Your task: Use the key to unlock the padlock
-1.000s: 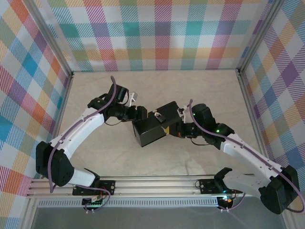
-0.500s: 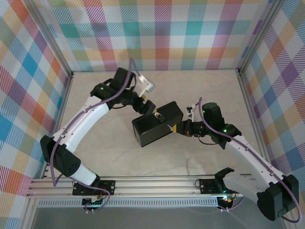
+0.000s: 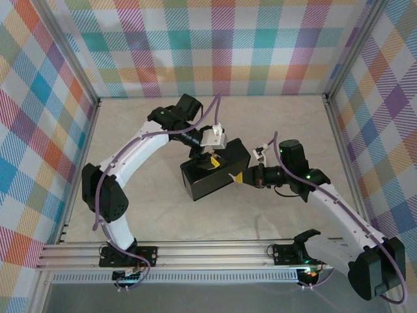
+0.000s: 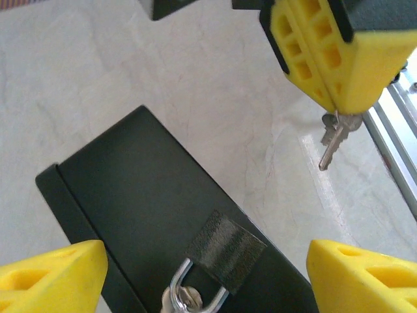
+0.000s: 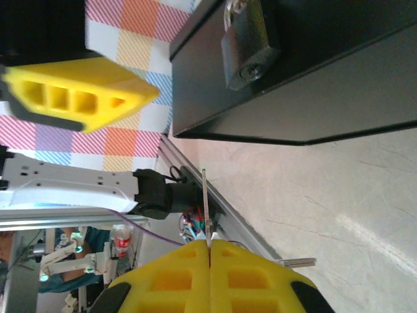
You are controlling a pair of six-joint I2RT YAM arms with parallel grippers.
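Note:
The small silvery padlock (image 5: 246,45) hangs by its shackle (image 4: 186,297) through a black strap on the dark box (image 3: 205,182). My left gripper (image 3: 210,156) hovers open right over it, and its yellow fingers (image 4: 55,270) stand wide apart on either side of the lock. My right gripper (image 3: 236,177) sits at the box's right end, shut on the key (image 4: 333,134). In the right wrist view the key's thin blade (image 5: 205,208) sticks out edge-on from the closed pads and stays apart from the padlock's keyhole.
The box lies mid-table on a pale marbled surface (image 3: 273,124). An aluminium rail (image 3: 215,251) runs along the near edge. Checkered walls (image 3: 221,52) close in the back and both sides.
My left arm has swung from the box's left side up and over it, and its open gripper now hangs above the padlock. My right gripper has drawn back slightly to the right with the key.

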